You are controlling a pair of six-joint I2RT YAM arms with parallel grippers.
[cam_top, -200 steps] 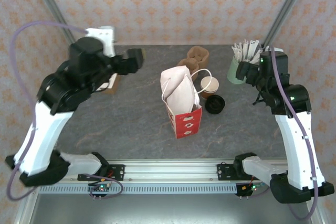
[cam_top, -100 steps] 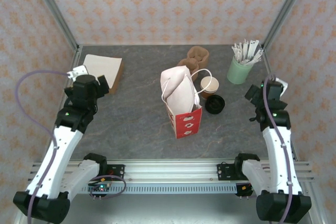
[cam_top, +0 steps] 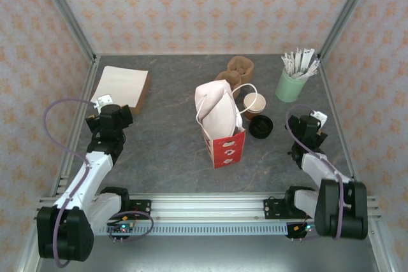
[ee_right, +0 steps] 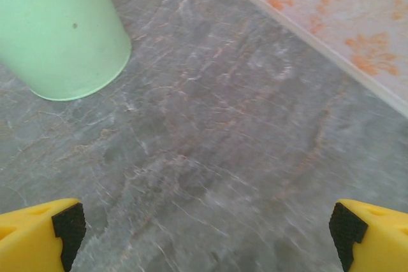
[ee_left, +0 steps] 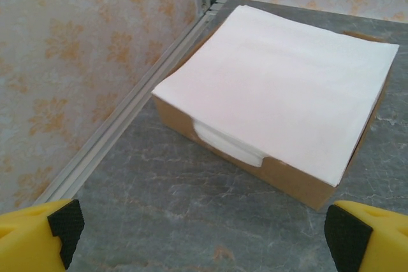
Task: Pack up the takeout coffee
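Takeout coffee (cam_top: 254,103), a small white-rimmed paper cup in a brown sleeve, stands upright on the grey worktop (cam_top: 166,151) beside the red-and-white paper bag (cam_top: 223,132), leftward of my right jaws, nearer than my left jaws; both gape wide, empty.

White-and-brown takeout coffee (cam_top: 254,103); red-and-white bag (cam_top: 220,125); mint-green cup (cam_top: 288,85).

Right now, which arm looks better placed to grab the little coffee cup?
Probably the right arm: the takeout coffee stands on its side of the bag, which blocks the left arm. Both pairs of jaws stand open.
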